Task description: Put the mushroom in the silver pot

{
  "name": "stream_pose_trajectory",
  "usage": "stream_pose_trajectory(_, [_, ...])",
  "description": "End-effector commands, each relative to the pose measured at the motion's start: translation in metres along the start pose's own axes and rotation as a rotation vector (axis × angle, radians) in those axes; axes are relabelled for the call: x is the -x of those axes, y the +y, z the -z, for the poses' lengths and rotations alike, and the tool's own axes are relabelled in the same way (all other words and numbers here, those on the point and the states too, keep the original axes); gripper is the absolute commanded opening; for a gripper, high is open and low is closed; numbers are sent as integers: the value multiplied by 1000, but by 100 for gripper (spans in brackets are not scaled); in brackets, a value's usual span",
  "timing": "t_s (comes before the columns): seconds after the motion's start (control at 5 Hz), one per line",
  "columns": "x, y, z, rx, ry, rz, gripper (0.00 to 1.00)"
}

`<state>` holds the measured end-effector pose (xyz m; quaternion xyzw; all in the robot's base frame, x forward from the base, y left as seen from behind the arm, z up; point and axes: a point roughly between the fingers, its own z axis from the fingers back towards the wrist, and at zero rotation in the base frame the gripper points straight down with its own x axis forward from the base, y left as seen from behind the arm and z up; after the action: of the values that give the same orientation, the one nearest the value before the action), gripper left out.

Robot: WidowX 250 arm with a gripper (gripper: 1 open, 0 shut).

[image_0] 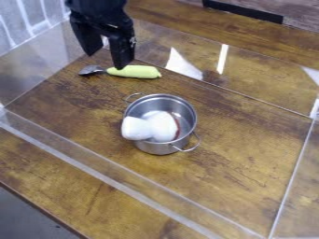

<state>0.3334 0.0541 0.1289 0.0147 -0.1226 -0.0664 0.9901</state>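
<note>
Now sits inside the pot (182, 105), mushroom (149, 127) leaning on the rim. Hangs wide apart near the yellow-green vegetable (134, 71), gripper (104, 49).

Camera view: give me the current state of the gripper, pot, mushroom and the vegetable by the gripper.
Gripper: open, nothing in its grasp, raised near the vegetable.
Silver pot: upright, uncovered, mushroom inside.
Toy mushroom: in the pot, lying tilted, white stem end against the rim.
Yellow-green vegetable: lying on its side on the table, outside the pot.
</note>
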Motion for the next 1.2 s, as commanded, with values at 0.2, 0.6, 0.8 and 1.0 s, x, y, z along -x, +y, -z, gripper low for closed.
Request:
stream_pose_trajectory(0.2, [-6, 4, -21, -22, -76, 31, 100])
stream_pose_trajectory(0.6, [-11, 13, -25, -38, -90, 6, 100])
stream_pose_trajectory(0.8, [-5, 25, -15, -38, -95, 23, 100])
stream_pose_trajectory(1.0, [6, 34, -1, -29, -81, 42, 100])
